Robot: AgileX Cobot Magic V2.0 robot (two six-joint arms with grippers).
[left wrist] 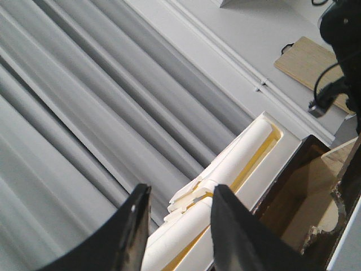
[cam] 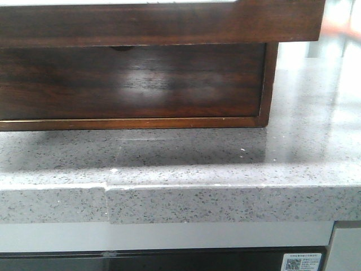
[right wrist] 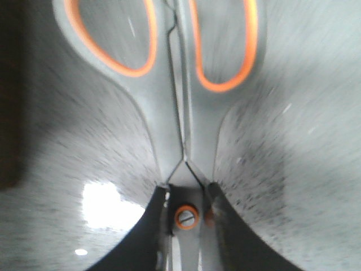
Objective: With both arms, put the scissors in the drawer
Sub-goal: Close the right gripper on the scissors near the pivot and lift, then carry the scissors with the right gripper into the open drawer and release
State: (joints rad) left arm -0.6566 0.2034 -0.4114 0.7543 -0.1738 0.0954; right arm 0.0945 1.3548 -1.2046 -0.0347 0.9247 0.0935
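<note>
From the front, the dark wooden cabinet [cam: 135, 79] sits well back on the speckled grey worktop [cam: 225, 164], leaving a bare strip along the near edge — room there for a hand to pass. An upper wooden front [cam: 158, 22] overhangs the lower panel. The right hand [right wrist: 186, 217] is closed about the scissors [right wrist: 177, 113] near the pivot, bare worktop on both sides. The left hand [left wrist: 175, 226] — jaws apart — is in open air.

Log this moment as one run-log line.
right gripper: shut on scissors at pivot, over counter | left gripper: open, empty, raised | drawer: open
</note>
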